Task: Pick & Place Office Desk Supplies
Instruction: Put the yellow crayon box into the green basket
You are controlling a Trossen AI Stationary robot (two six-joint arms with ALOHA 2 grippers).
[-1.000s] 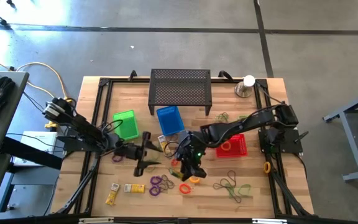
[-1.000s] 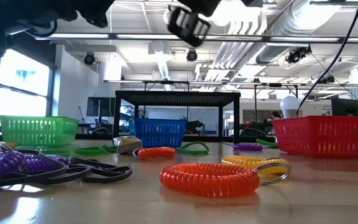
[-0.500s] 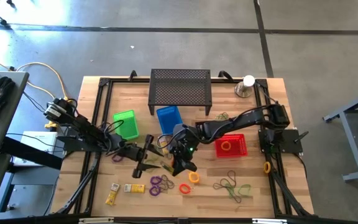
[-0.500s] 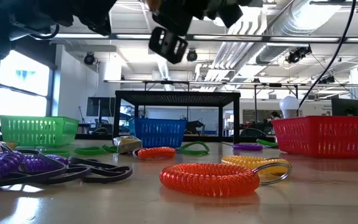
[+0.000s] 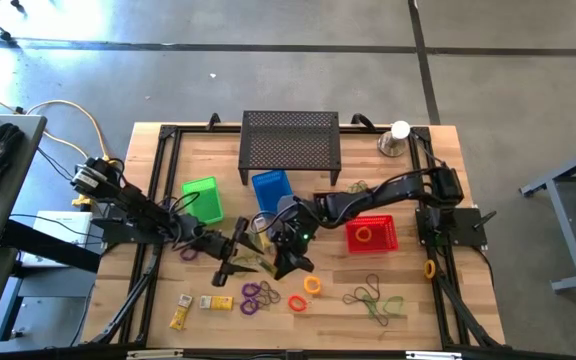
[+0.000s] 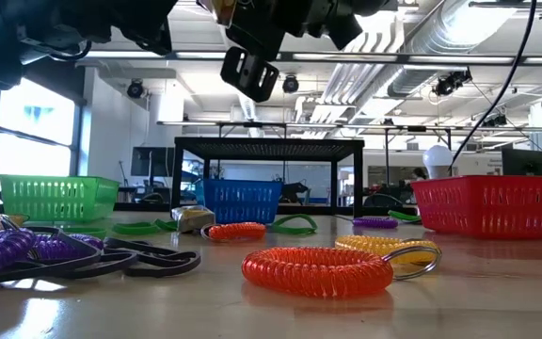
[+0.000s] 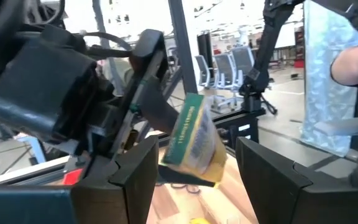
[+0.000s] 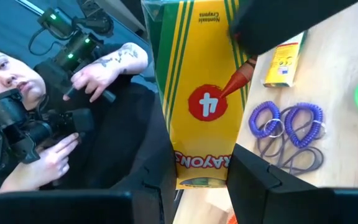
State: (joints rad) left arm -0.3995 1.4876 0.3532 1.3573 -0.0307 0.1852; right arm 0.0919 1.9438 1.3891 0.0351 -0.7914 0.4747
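Crayon packet (image 8: 194, 93), yellow with green stripes, is lifted above the desk (image 5: 418, 310) near its middle, pinched between the jaws of the right gripper (image 5: 286, 258). Seen from the left wrist, the packet (image 7: 191, 140) sits between the spread fingers (image 7: 135, 171) of the left gripper (image 5: 230, 255), whose jaws are apart and not touching it. Both grippers meet in front of the blue basket (image 5: 272, 192). Purple coil loops (image 8: 284, 124) and a small yellow packet (image 8: 283, 59) lie on the desk below. Orange coil (image 6: 316, 270) lies nearer the front edge; red basket (image 5: 373, 235) sits to the right.
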